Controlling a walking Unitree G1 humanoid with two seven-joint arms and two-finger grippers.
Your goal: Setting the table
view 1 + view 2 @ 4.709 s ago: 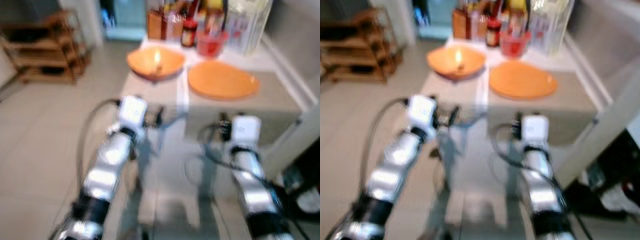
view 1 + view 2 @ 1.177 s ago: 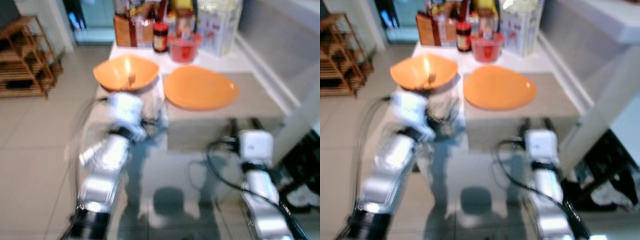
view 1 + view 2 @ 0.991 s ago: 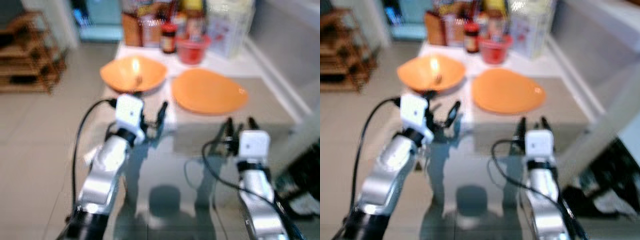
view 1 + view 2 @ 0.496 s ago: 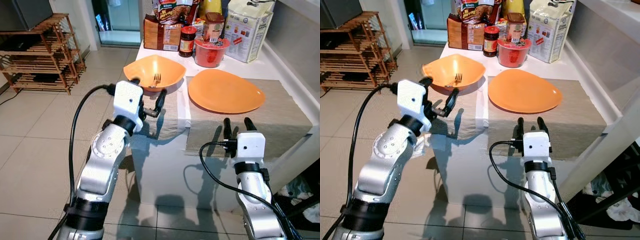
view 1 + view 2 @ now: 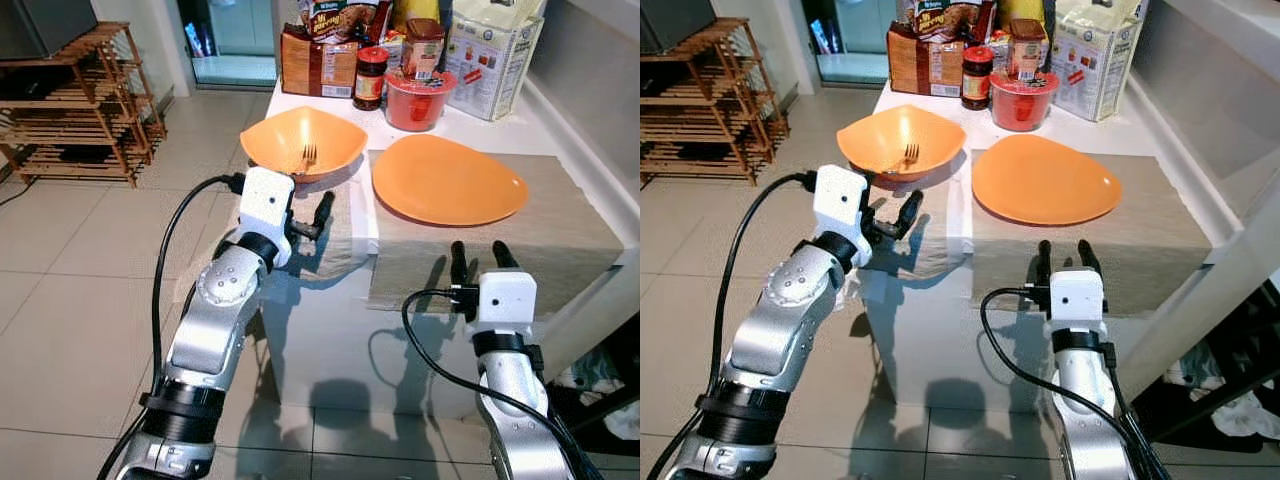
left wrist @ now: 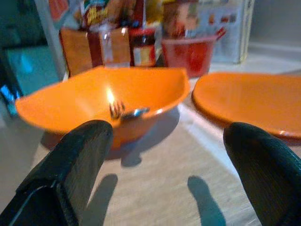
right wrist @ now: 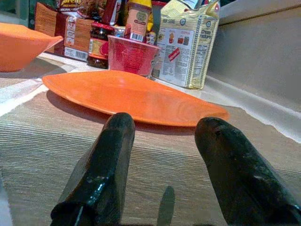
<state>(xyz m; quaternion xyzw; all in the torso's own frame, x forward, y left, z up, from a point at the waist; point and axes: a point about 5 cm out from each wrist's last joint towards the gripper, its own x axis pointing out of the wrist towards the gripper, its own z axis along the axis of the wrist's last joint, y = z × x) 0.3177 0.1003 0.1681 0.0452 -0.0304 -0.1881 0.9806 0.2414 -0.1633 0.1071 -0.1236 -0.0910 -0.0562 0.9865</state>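
An orange bowl (image 5: 300, 140) with a metal fork (image 5: 309, 157) in it stands on a grey placemat at the counter's left side. To its right an orange plate (image 5: 447, 179) lies on a second placemat (image 5: 560, 235). My left gripper (image 5: 305, 208) is open, just short of the bowl's near rim, above the mat's front edge. My right gripper (image 5: 476, 253) is open too, over the near edge of the right mat, a little short of the plate. The left wrist view looks at the bowl (image 6: 89, 101) and fork (image 6: 123, 111); the right wrist view looks at the plate (image 7: 131, 96).
Jars, a red tub (image 5: 415, 100) and food packets (image 5: 488, 50) crowd the back of the white counter (image 5: 330, 330). A wooden shelf rack (image 5: 75, 100) stands on the tiled floor at the left. A grey wall ledge runs along the right.
The blur has cleared and the view has steadied. My left gripper sits a little higher and nearer the bowl's front; the right gripper is almost unmoved.
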